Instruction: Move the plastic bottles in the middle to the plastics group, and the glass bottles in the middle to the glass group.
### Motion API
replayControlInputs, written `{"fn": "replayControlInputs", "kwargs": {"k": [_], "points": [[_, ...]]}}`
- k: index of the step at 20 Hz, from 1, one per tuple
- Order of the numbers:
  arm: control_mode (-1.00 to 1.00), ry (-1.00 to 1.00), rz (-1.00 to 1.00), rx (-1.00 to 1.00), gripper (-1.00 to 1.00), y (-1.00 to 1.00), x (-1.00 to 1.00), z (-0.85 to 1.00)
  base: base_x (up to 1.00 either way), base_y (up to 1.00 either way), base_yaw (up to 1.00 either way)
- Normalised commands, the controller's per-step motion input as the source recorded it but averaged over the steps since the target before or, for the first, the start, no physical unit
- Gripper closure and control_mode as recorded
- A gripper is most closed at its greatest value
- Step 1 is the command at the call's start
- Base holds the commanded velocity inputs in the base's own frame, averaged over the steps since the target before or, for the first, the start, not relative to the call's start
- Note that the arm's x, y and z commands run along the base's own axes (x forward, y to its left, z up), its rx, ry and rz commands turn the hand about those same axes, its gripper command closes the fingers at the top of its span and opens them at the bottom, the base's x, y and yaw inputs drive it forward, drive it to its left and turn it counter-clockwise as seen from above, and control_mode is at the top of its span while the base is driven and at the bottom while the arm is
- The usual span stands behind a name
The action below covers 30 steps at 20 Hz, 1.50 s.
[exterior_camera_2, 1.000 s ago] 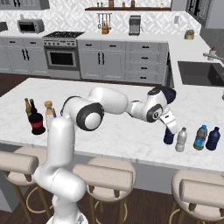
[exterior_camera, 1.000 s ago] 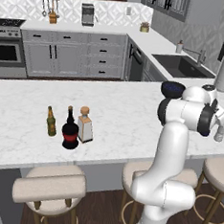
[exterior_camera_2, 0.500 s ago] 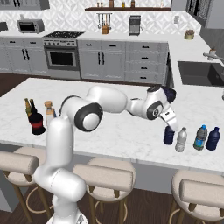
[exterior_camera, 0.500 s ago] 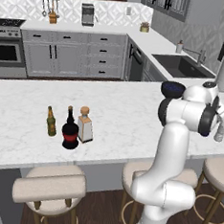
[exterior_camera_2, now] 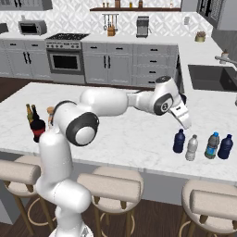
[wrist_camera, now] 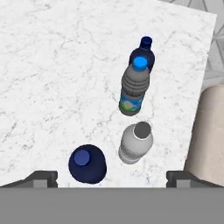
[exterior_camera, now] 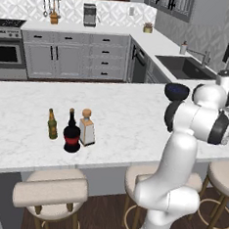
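My gripper [exterior_camera_2: 183, 116] hangs open above the right end of the island, with nothing between its fingers. Just below it stands the dark blue plastic bottle [exterior_camera_2: 179, 141] [wrist_camera: 87, 164], free of the fingertips [wrist_camera: 42, 177]. Beside that is the clear grey-capped plastic bottle [exterior_camera_2: 191, 148] [wrist_camera: 135, 142]. The plastics group follows in the same row: a bottle with a blue-teal band [exterior_camera_2: 212, 145] [wrist_camera: 134, 87] and a dark blue one [exterior_camera_2: 226, 146] [wrist_camera: 144, 53]. At the island's left, the square pale glass bottle [exterior_camera: 87, 129] stands next to the glass group, an olive bottle [exterior_camera: 52, 124] and a black red-labelled bottle [exterior_camera: 72, 133].
The row of bottles stands close to the island's front edge [exterior_camera_2: 185, 172], over padded stools [exterior_camera_2: 210, 203]. A sink [exterior_camera: 185, 66] is set in the counter behind the island. The wide marble middle [exterior_camera: 121, 112] lies between the two groups.
The jaws have opened from around the dark blue bottle, which now stands alone on the counter. The hand has lifted up and a little back from it.
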Motion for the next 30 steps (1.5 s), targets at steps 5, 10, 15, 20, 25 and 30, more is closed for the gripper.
{"fn": "replayControlInputs", "kwargs": {"k": [5, 10, 15, 20, 25, 30], "points": [[-1.0, -0.02, 0.26, 0.0, -1.0, 0.22, -0.86, 0.0, 0.0, 0.0, 0.0], [-1.0, 0.08, 0.18, 0.0, -1.0, 0.08, -0.32, -0.1, 0.0, 0.0, 0.0], [-1.0, -0.07, -0.01, -0.02, -1.0, 0.81, -0.21, -0.06, 0.0, 0.0, 0.0], [-1.0, -0.14, -0.08, -0.1, -1.0, 1.0, -0.15, 0.0, 0.0, 0.0, 0.0], [-1.0, 0.02, 0.01, -0.08, -1.0, 0.98, 0.26, 0.15, 0.0, 0.0, 0.0], [-1.0, 0.09, 0.13, -0.03, -1.0, 0.92, 0.55, 0.35, 0.0, 0.0, 0.0]]}}
